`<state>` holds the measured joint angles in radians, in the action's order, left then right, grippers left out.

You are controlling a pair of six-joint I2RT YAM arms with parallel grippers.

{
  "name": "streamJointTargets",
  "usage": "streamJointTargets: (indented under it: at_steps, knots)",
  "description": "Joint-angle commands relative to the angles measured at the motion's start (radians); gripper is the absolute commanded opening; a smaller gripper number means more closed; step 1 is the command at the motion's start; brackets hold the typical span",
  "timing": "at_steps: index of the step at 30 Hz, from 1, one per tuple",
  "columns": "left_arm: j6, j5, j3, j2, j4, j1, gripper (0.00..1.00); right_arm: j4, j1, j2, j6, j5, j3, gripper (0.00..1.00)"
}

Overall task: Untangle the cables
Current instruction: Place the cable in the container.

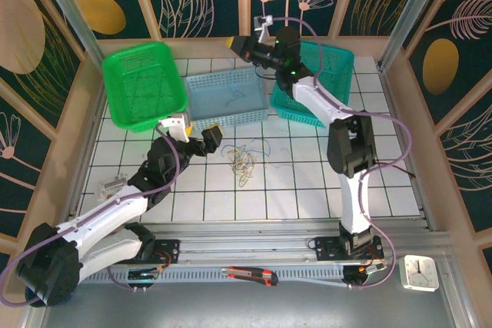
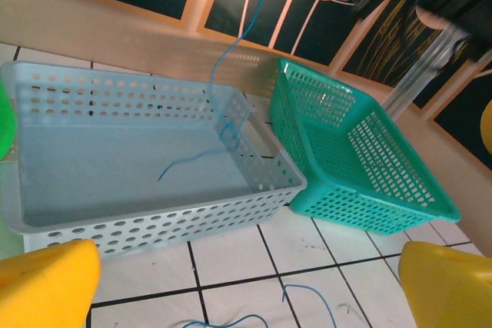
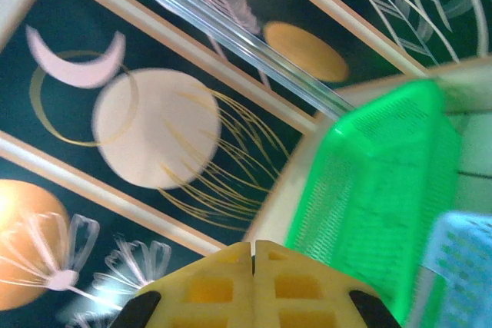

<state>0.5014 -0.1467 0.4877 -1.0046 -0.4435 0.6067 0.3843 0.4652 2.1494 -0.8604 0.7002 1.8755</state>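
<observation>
The cables (image 1: 244, 159) lie as a small loose knot of thin loops on the white tiles in mid-table. My left gripper (image 1: 196, 133) hovers just left of the knot, open with nothing between its yellow fingers (image 2: 46, 286). A blue strand (image 2: 307, 296) lies on the tiles below it. Another thin blue cable (image 2: 219, 90) hangs from above, its lower end trailing in the pale blue basket (image 2: 154, 220). My right gripper (image 1: 238, 42) is raised above that basket's far side. Its jaws (image 3: 254, 255) are pressed together, and the hanging cable runs up toward them.
A green basket (image 1: 142, 86) sits tilted at the back left, and a teal basket (image 1: 323, 74) stands at the back right beside the pale blue basket (image 1: 254, 113). A red-and-black tool (image 1: 250, 274) and a small clock (image 1: 420, 273) rest near the front rail.
</observation>
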Motion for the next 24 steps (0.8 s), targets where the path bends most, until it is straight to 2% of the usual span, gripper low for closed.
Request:
streamJointTargets:
  at_steps: [1,2,3,4,6,9,12,16,24]
  knots:
    - [0.044,-0.022,0.040,0.008,0.026,-0.011,0.99,-0.159,0.033,0.084,0.139,-0.002,0.083,0.00]
    - [0.046,-0.023,0.042,0.006,0.026,-0.013,0.99,-0.225,0.045,0.112,0.187,-0.015,0.117,0.00]
    - [0.048,-0.023,0.045,0.005,0.025,-0.015,0.99,-0.289,0.052,0.134,0.226,-0.034,0.151,0.06]
    - [0.050,-0.025,0.046,0.003,0.025,-0.016,0.99,-0.370,0.063,0.160,0.289,-0.067,0.194,0.18]
    - [0.054,-0.029,0.049,0.003,0.031,-0.020,0.99,-0.461,0.075,0.176,0.364,-0.125,0.232,0.36]
    - [0.060,-0.038,0.053,0.007,0.043,-0.027,0.99,-0.487,0.076,0.150,0.403,-0.185,0.199,0.48]
    - [0.063,-0.054,0.058,0.015,0.049,-0.032,0.99,-0.462,0.072,0.091,0.409,-0.213,0.127,0.54]
    - [0.064,-0.057,0.076,0.009,0.054,-0.040,0.99,-0.422,0.064,-0.001,0.414,-0.230,0.021,0.58]
    - [0.058,-0.007,0.144,-0.054,0.086,-0.044,0.99,-0.307,0.049,-0.235,0.379,-0.237,-0.256,0.58]
